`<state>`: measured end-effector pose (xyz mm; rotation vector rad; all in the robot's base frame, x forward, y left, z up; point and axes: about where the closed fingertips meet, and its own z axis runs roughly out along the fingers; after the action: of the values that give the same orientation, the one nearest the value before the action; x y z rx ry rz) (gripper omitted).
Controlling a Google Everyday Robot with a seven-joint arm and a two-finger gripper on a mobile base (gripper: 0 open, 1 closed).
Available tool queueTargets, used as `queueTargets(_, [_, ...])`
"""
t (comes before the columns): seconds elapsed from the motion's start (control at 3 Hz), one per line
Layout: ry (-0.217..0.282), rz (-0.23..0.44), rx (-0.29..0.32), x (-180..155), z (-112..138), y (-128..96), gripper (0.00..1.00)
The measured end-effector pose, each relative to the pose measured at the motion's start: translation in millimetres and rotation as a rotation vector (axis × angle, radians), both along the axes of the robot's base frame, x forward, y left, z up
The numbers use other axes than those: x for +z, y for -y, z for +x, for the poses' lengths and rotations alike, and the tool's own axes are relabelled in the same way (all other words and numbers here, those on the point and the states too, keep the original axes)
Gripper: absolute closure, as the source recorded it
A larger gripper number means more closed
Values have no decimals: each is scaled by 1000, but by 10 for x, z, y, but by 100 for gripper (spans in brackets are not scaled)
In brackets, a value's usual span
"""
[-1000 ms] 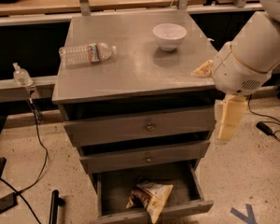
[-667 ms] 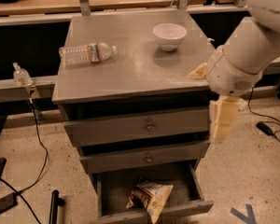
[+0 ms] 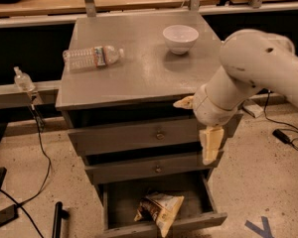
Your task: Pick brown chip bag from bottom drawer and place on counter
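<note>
The brown chip bag [image 3: 159, 209] lies in the open bottom drawer [image 3: 188, 224], its cream end leaning over the front panel. My gripper [image 3: 210, 148] hangs pointing down in front of the cabinet's right side, level with the top drawer and well above the bag, to its right. It holds nothing that I can see. The grey counter [image 3: 139, 78] tops the cabinet.
A clear water bottle [image 3: 92, 57] lies on the counter's left side and a white bowl [image 3: 180, 37] stands at its back right. Two upper drawers with round knobs [image 3: 159, 134] are pulled slightly out. Cables and a small bottle [image 3: 23, 79] sit left; tan tables behind.
The arm has swung left and lower, carrying the gripper from beside the cabinet's right edge to in front of the drawers. The bag, bottle and bowl have not moved.
</note>
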<state>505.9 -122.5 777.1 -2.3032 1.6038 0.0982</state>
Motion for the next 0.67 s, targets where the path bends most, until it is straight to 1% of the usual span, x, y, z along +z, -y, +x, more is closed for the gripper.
queueTargets(0.33, [107,-29,76,-312,102,-106,0])
queueTargets(0.67, [154,-15,67,-292,216,-153,0])
